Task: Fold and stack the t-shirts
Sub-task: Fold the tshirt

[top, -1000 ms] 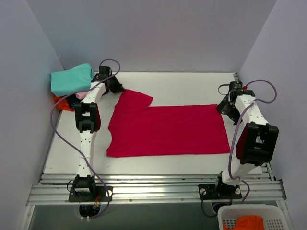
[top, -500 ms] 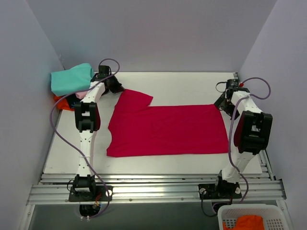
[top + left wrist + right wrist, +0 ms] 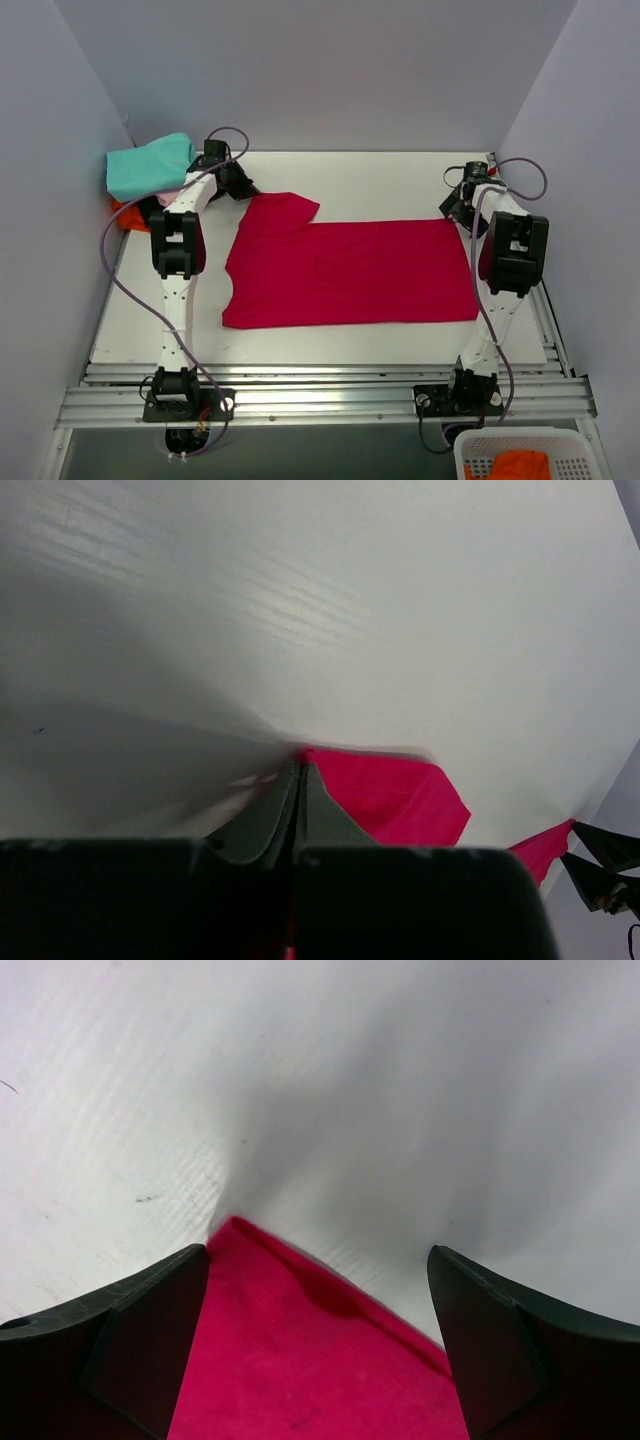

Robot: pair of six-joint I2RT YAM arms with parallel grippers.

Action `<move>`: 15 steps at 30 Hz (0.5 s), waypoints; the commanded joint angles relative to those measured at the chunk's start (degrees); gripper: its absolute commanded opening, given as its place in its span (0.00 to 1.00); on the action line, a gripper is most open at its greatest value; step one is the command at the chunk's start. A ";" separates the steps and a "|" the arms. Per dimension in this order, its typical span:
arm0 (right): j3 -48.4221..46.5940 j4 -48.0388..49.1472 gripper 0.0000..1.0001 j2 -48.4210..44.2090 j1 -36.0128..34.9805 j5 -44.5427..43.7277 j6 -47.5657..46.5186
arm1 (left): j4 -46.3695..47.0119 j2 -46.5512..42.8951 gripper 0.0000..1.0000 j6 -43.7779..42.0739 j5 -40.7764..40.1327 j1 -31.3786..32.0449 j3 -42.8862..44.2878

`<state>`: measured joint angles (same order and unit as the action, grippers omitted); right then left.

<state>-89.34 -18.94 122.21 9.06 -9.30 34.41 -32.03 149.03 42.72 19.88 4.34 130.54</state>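
Crimson t-shirt [image 3: 345, 272] lies folded in half lengthwise across the middle of the bench [image 3: 370, 175]. Left end effector [image 3: 243, 187], at the bench's far left, is pinched closed on its sleeve. The right end effector [image 3: 455, 212], at the bench's far right, gapes wide astride its hem corner, gripping nothing.

A robotics lab test cell, not a lived-in room; a white table [image 3: 390, 180] fills the middle of the frame, boxed by bare grey-lilac panels [image 3: 300, 70] on three sides; aluminium rails [image 3: 320, 395] along the bottom carry the left arm [image 3: 178, 300] and right arm [image 3: 497, 310]; loose purple cables [image 3: 232, 128] trail from both; a white basket [image 3: 520, 455] sits lower right.
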 commanded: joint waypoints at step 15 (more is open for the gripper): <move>-0.32 2.24 0.73 2.77 -2.55 3.41 3.11 | -0.14 -7.70 0.02 -2.11 0.34 -0.30 -3.01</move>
<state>-91.15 -15.77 123.66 7.73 -8.19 35.88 -32.56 145.56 41.28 19.90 4.34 127.61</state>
